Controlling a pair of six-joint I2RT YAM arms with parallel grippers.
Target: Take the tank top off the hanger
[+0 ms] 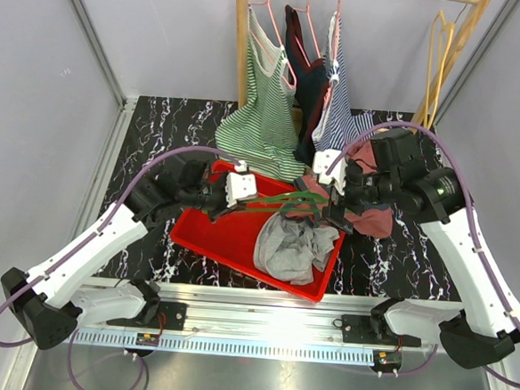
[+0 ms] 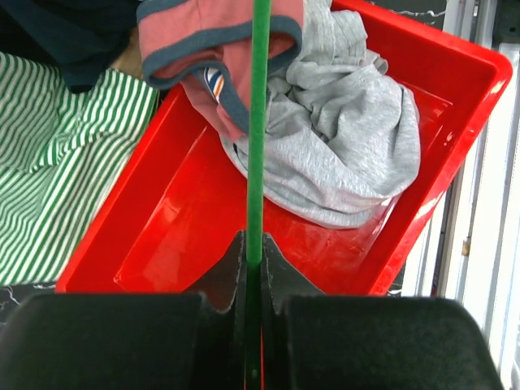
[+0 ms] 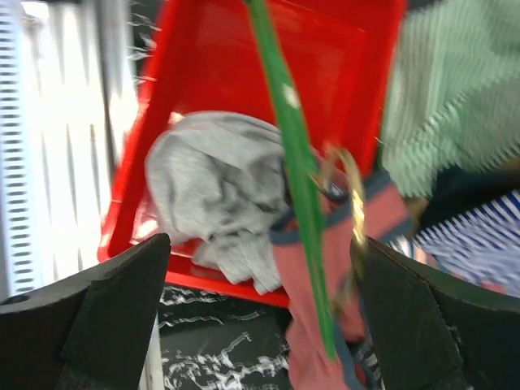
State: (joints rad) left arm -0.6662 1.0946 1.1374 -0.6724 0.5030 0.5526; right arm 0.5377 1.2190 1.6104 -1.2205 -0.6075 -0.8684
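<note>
A pink tank top (image 1: 370,216) with navy trim hangs on a green hanger (image 1: 282,199) held level over the red tray. My left gripper (image 1: 240,192) is shut on the hanger's thin green bar (image 2: 257,122), which runs away from its jaws (image 2: 253,258) to the tank top (image 2: 215,36). My right gripper (image 1: 333,203) is open at the hanger's other end. In the right wrist view its fingers (image 3: 122,301) stand wide apart around the hanger (image 3: 296,179), its brass hook (image 3: 355,183) and the tank top (image 3: 313,325), gripping nothing.
A red tray (image 1: 205,236) holds a crumpled grey garment (image 1: 292,242). Behind it a wooden rack (image 1: 240,42) carries a green-striped top (image 1: 266,115), a dark garment (image 1: 308,82) and a blue-striped top (image 1: 342,111). Empty yellow hangers (image 1: 442,47) hang at back right.
</note>
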